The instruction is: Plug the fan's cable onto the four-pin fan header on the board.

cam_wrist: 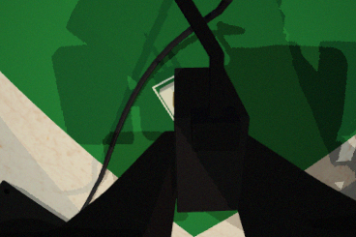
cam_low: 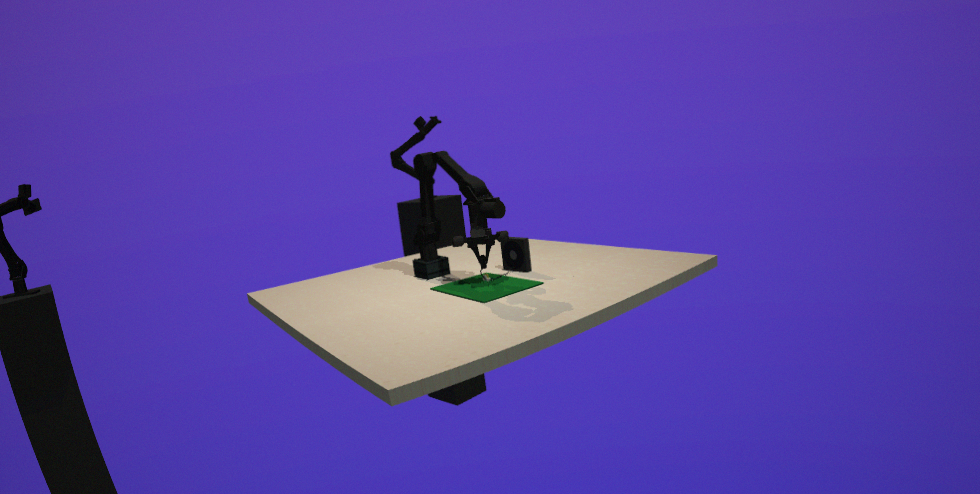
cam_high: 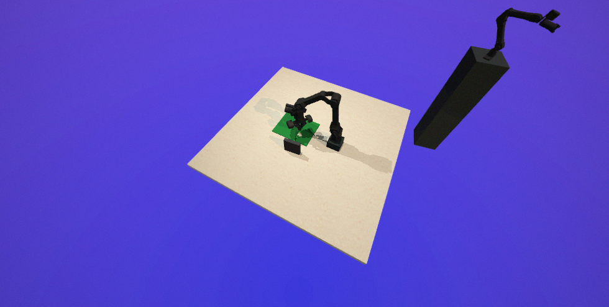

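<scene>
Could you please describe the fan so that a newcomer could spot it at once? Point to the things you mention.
On the pale table (cam_high: 272,194) (cam_low: 356,339), find the green board (cam_high: 281,129) (cam_low: 480,293). Just beyond its edge stands the fan (cam_high: 292,146) (cam_low: 522,256): a dark, upright square slab, whereas the board lies flat and the arm's base (cam_high: 335,144) (cam_low: 431,268) is blocky.
</scene>
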You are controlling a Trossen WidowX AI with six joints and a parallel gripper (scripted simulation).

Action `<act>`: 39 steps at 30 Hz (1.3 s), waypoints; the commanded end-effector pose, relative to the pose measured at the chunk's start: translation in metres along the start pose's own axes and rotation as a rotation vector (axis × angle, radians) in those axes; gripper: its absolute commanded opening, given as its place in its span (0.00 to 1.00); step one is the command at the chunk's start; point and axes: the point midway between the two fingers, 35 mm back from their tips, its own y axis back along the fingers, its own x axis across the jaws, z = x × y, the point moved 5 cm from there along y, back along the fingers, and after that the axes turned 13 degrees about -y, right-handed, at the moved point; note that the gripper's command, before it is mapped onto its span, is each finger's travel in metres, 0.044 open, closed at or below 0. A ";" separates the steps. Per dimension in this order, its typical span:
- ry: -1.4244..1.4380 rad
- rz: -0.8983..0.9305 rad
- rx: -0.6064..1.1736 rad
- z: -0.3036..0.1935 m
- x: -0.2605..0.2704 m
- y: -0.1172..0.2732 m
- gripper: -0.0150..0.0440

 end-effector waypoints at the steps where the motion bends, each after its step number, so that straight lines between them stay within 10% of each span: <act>1: 0.159 -0.001 -0.006 -0.005 0.000 0.000 0.25; 39: 0.495 -0.002 -0.005 -0.020 -0.005 0.001 0.25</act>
